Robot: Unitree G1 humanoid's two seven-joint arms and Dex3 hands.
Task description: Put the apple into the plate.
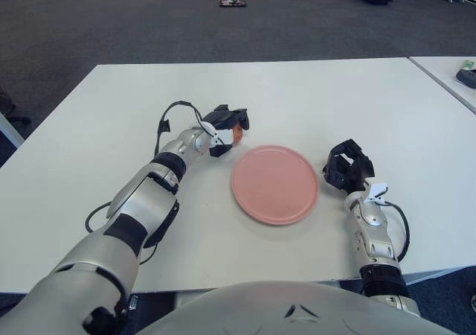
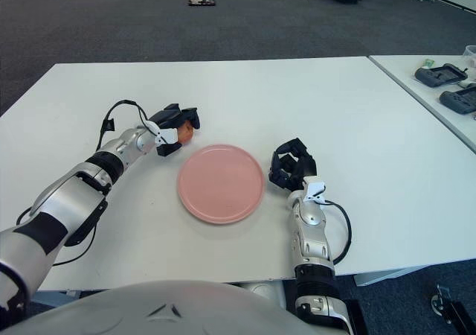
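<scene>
A small red-orange apple (image 1: 238,134) was seen a little left of the middle of the frame, held in the black fingers of the left hand (image 1: 227,126). The fingers were closed around the fruit, so that only a part of its skin was visible between them. The apple was located just beside the upper left rim of the round pink plate (image 1: 275,184), but outside of it; nothing was seen inside the plate. Whether the apple touched the white surface (image 1: 297,97) under it could not be told. The left arm, covered in silver and black shells, was stretched from the lower left corner of the frame up to the hand, and a thin black cable was looped near its wrist.

The right hand (image 1: 345,166) was shown just beside the right edge of the plate, in the right half of the frame. Its black fingers were curled inward and nothing was held in them. The plate lay flat on the white surface, near the centre of the frame.

At the right edge of the right eye view, some dark flat devices (image 2: 446,74) were seen on a second white table (image 2: 431,89). A small dark object (image 1: 233,4) lay on the grey floor at the top of the frame.
</scene>
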